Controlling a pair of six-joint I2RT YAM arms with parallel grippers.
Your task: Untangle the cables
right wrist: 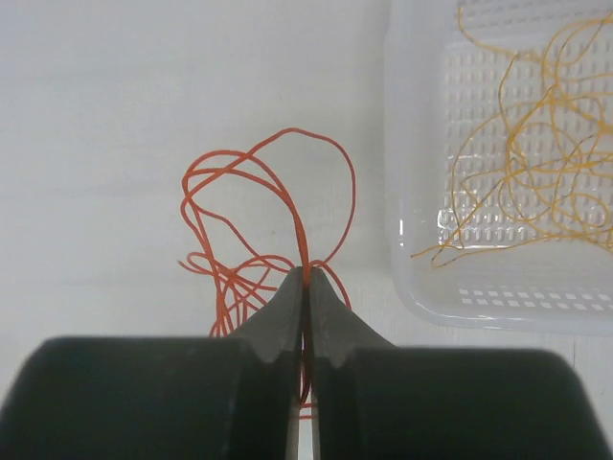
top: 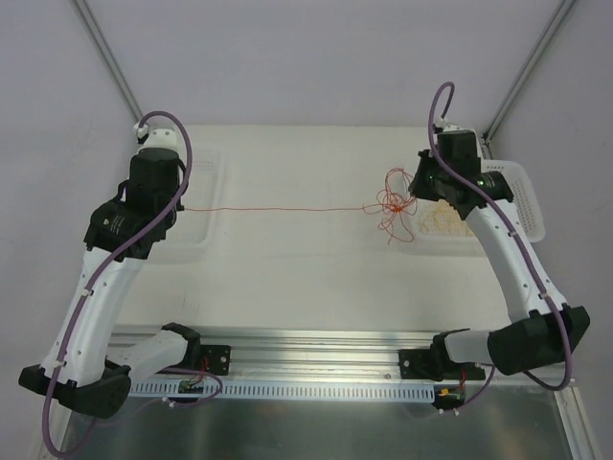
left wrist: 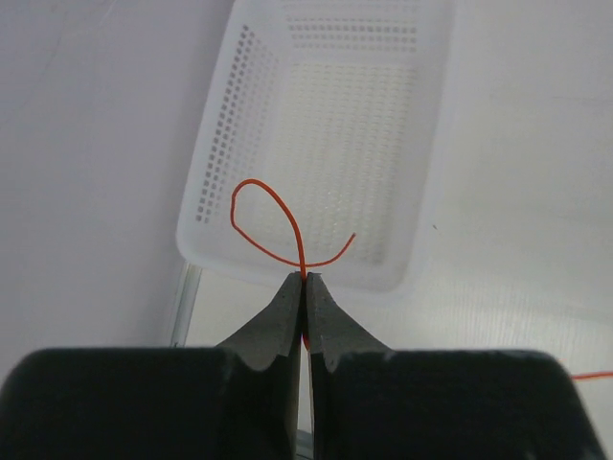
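L hand (left wrist: 305,279) pinches red strand (top: 278,210); R hand (right wrist: 306,274) clamps red tangle (top: 389,204). Strand taut, tangle not yet cleared; est. midway.

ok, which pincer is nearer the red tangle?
Right. The right pincer is clamped on the red tangle; the left pincer holds the far end of one strand, across the table.

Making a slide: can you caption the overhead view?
Both shut, the left gripper and right gripper hold a red cable taut between them, tangle at the right end.
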